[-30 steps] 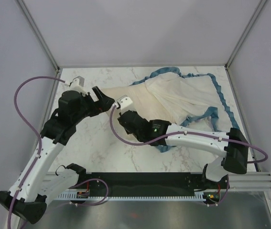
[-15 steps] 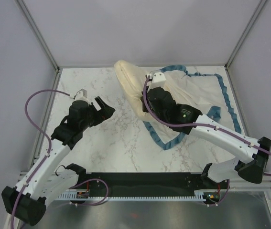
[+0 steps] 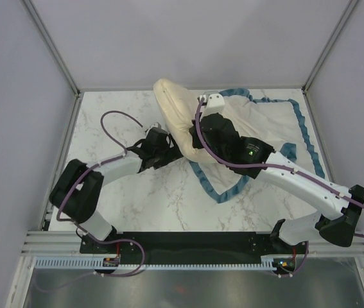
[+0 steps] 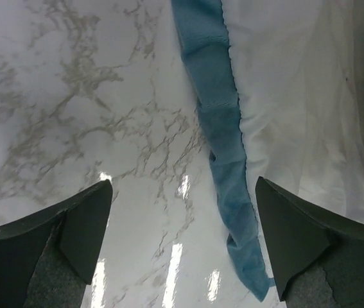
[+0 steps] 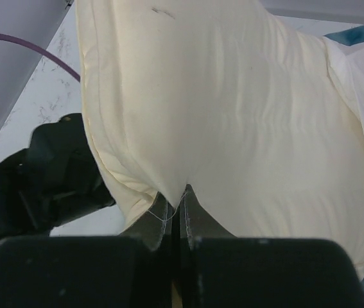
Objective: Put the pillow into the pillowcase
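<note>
The cream pillow (image 3: 171, 108) (image 5: 220, 96) stands tilted up at the back middle of the table. My right gripper (image 3: 193, 133) (image 5: 178, 199) is shut on a pinch of the pillow's middle. The pillowcase (image 3: 265, 125) lies flat behind and to the right of it, white side up, and its blue ruffled edge (image 3: 219, 188) (image 4: 223, 128) loops toward the front. My left gripper (image 3: 170, 153) (image 4: 182, 244) is open and low over the marble, just left of the ruffle and below the pillow, with nothing between its fingers (image 4: 72, 224).
The marble table (image 3: 111, 122) has grey walls on three sides, with metal posts at the back corners. A purple cable (image 3: 121, 119) arcs over the left arm. The left arm's black body (image 5: 47, 179) sits close beside the pillow's lower left.
The right gripper lifted the pillow from the table's middle to the back, then held still. The left arm swung down and to the right, ending low by the ruffle, still open.
</note>
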